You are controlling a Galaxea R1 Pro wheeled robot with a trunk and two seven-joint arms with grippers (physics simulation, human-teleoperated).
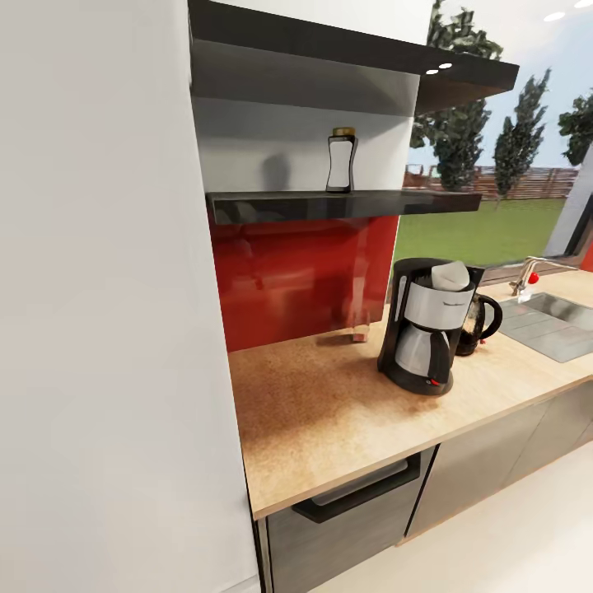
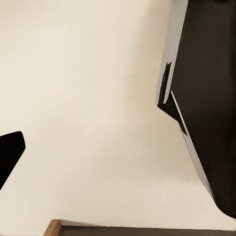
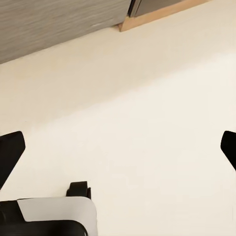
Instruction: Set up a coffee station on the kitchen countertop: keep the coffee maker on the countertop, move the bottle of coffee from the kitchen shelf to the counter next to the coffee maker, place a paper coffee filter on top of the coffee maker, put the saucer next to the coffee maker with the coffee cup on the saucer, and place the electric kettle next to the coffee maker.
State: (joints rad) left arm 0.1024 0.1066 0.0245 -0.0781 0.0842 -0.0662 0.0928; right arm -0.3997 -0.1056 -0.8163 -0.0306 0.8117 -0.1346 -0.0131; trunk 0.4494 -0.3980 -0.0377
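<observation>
1. Countertop of light tan wood-look board runs over glossy dark grey cabinet fronts, from a tall white panel at its left end toward a steel sink at its right.
2. The black drip coffee maker with a silver-white band and a small red switch stands upright on the counter, about midway between its back edge and its front, left of the sink.
3. A white paper coffee filter sits in the coffee maker's top, its mouth upward.
4. The rounded clear-glass electric kettle with a black loop handle stands just behind and to the right of the coffee maker — mostly hidden, so contact between them cannot be judged.
5. The small waisted dark brown bottle of coffee with a pale label and gold-tan lid stands upright on the thin dark grey kitchen shelf, toward its middle, above the red glossy backsplash.
6. The left gripper shows one dark fingertip over pale floor; its spread cannot be told.
7. The right gripper has its two dark fingers set wide apart — nothing between them but pale floor.
</observation>
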